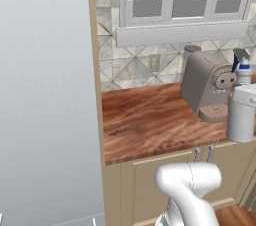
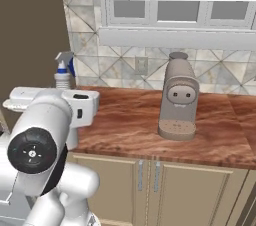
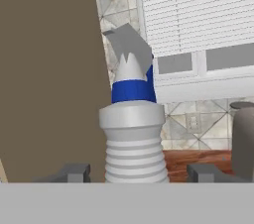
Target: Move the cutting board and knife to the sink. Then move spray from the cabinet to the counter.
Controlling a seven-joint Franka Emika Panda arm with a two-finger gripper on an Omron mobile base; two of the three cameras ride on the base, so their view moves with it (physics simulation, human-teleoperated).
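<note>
Two dark fingers (image 3: 74, 172) stand either side of the spray (image 3: 131, 134) in my hand view, low in the frame, with the bottle's ribbed neck between them. I cannot tell whether they press on it or merely flank it; the contact is hidden at the bottom edge. They stand fairly wide.

Going left to right in the left base view: a grey panel fills the left half, then the reddish table (image 1: 145, 120) in the middle, the coffee machine (image 1: 205, 87) right of centre, and the spray (image 1: 242, 67) at the far right edge, its blue-and-white nozzle poking up behind the white hand. In the right base view the bottle (image 2: 63, 72) sits at the left, above the table (image 2: 130, 120), with the coffee machine (image 2: 177, 100) near centre.

My worries: if the grip is loose, the bottle could slip and topple onto the table. Swinging right carelessly could knock it against the coffee machine. Releasing it tilted or too high would tip it over.
</note>
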